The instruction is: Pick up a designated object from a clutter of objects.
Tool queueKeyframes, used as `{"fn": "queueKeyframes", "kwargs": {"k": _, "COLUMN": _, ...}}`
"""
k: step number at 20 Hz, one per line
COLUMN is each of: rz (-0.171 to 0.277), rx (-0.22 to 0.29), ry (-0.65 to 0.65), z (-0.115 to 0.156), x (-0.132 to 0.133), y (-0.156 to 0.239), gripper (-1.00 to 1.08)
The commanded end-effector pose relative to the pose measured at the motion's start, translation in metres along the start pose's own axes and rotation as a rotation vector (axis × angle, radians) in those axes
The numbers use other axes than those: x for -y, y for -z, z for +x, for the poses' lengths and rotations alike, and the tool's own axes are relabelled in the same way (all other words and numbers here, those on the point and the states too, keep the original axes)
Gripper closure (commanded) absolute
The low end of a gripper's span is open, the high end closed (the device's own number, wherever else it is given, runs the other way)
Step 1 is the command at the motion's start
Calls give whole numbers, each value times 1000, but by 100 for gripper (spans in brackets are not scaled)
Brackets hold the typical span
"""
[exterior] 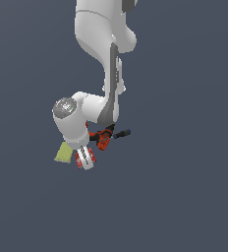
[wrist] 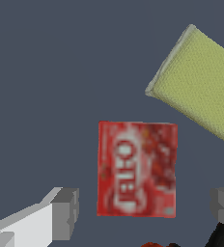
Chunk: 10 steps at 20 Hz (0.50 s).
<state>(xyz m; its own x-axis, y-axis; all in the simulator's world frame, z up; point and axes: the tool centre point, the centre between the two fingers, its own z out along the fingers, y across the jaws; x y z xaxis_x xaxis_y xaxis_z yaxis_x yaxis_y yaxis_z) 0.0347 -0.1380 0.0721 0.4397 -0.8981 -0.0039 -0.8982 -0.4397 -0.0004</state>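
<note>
2 grey fingers point(wrist: 65, 212) straddle the red lettered box point(wrist: 136, 169), nothing yet gripped.
Seen from the wrist, the gripper point(wrist: 145, 212) hangs spread wide over the flat box, whose long axis runs across the jaw line; the yellow-green pad point(wrist: 201, 91) lies just beside it.

Grey floor point(wrist: 46, 72) bears red box point(wrist: 135, 169), yellow-green pad point(wrist: 201, 91), drill point(exterior: 103, 139).
</note>
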Motion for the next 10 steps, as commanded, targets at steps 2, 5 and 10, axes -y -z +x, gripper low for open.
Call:
{"fn": "queueKeyframes", "kwargs": {"k": 2, "rz": 0, "rx": -3, "ry": -29, "z": 3, "x": -2, "y": -6, "gripper": -92}}
{"fn": "queueKeyframes", "kwargs": {"k": 5, "rz": -1, "rx": -3, "ry": -27, "z": 3, "x": -2, "y": -6, "gripper": -92}}
{"fn": "queueKeyframes", "kwargs": {"k": 10, "rz": -1, "rx": -3, "ry": -28, "z": 3, "x": -3, "y": -14, "gripper": -92}}
